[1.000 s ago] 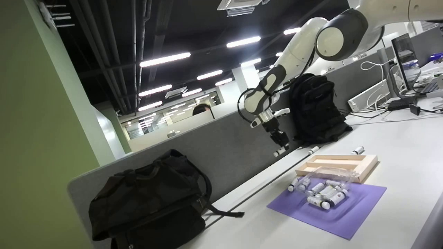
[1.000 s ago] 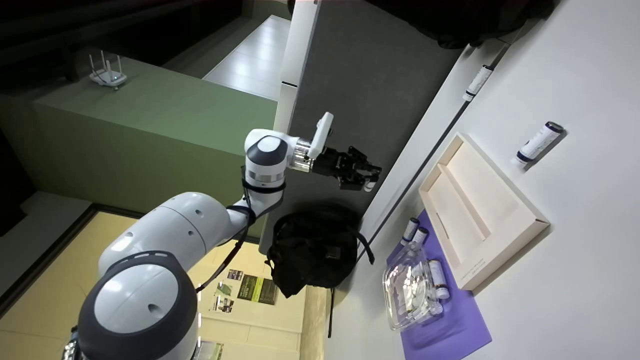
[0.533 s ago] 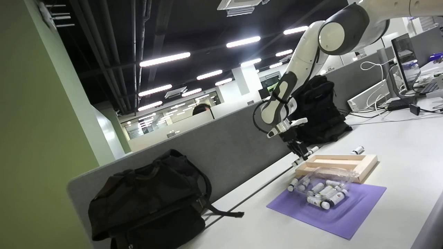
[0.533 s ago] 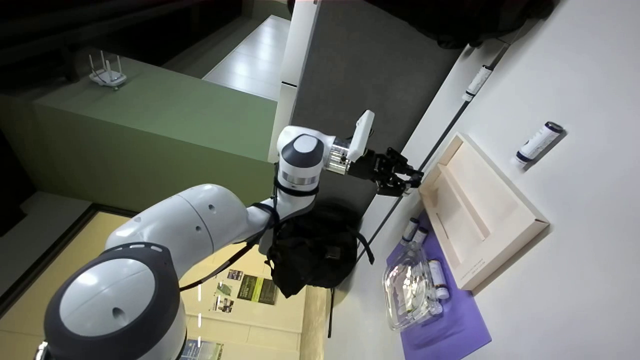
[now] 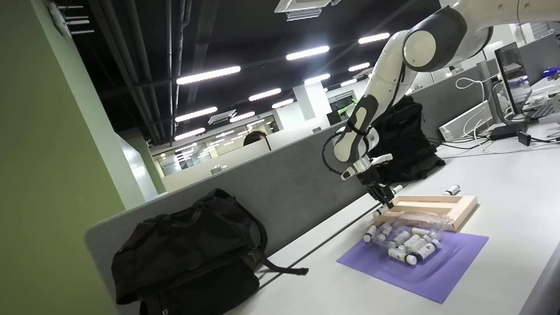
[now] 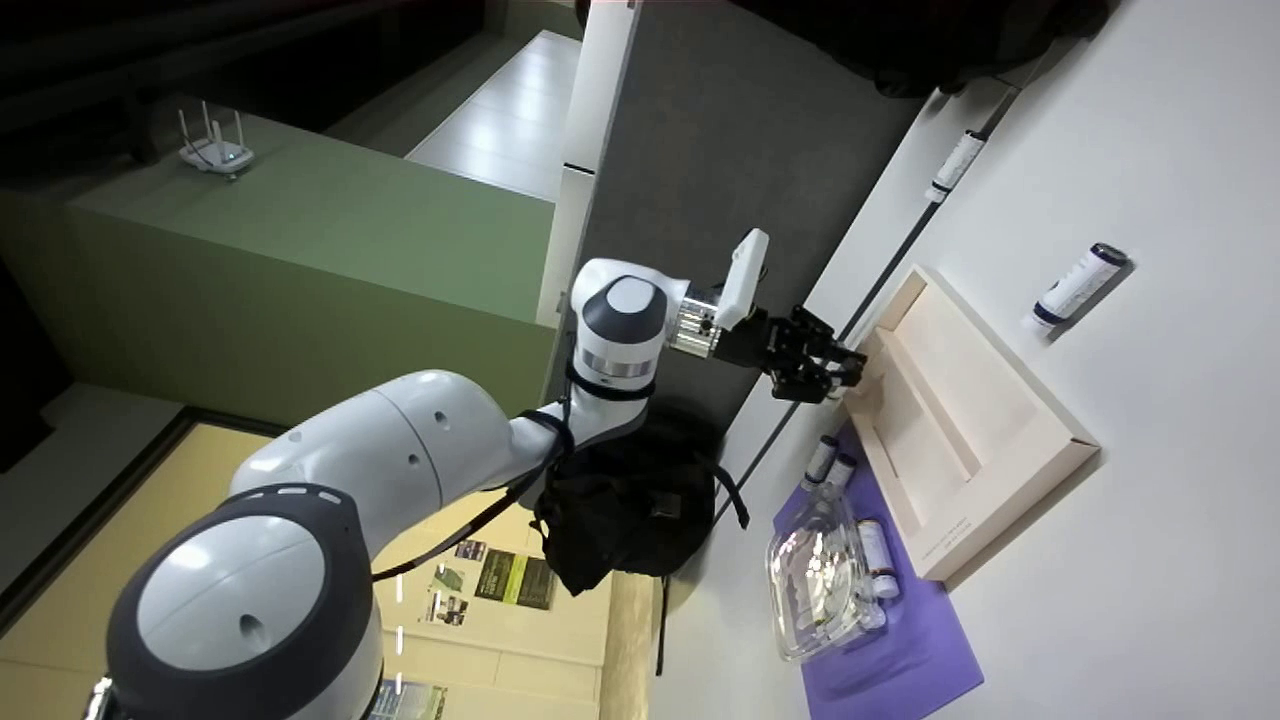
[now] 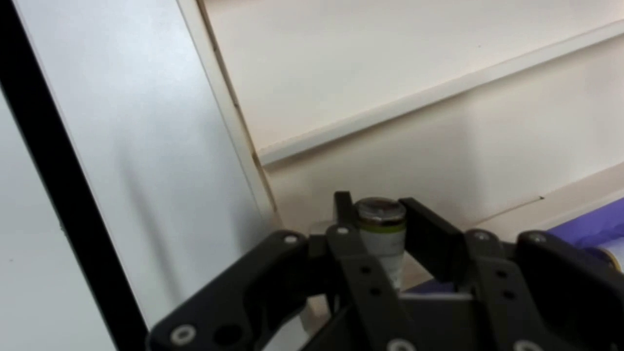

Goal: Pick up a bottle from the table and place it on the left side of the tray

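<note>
Pick-up judged complete | bottle (image 7: 385,241) clasped between the jaws of the gripper (image 7: 376,207), near one end of the tray (image 6: 985,385); contact with tray not discernible | left-side placement and release to be completed.

Fingers (image 6: 854,367) gripping bottle (image 6: 834,392) near tray (image 6: 985,390), purple mat (image 6: 922,640)

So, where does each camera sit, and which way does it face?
Wrist view: behind the gripper, facing down past it and the held bottle onto the tray; only the gripper shows.
In an exterior view: tilted, nearer the purple mat than tray, facing the partition; arm and gripper show.
In an exterior view: rolled sideways, apparently near the arm, facing past it over the table; gripper shows.
Both exterior views share tray and purple mat.
</note>
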Motion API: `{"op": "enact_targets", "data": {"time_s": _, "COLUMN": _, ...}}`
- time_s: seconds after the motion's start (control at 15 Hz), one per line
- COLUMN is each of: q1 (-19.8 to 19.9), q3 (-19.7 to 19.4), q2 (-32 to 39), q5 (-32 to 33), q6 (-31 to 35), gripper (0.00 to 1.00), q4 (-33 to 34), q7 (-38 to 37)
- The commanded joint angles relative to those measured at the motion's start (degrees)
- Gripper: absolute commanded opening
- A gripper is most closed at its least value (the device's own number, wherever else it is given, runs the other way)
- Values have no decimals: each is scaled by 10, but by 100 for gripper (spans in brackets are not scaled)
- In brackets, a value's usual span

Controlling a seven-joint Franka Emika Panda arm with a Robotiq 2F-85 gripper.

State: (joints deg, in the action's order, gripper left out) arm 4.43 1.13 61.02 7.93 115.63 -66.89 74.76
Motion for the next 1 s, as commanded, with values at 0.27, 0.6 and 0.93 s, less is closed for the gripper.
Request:
{"op": "enact_targets", "data": {"time_s": 0.27, "q1": 44, "q3": 30, "q2": 3, "q5": -4, "q6": 151, "gripper": 13, "q4": -55, "q7": 90}}
{"op": "enact_targets", "data": {"time_s": 0.6, "q1": 56, "q3": 47, "q2": -16, "q5": -11, "q6": 158, "gripper": 42, "q4": -80, "q7": 135}}
{"op": "enact_targets", "data": {"time_s": 0.93, "q1": 45, "q3": 42, "q2": -56, "q5": -24, "q6": 31, "gripper": 78, "q4": -82, "q7": 121}}
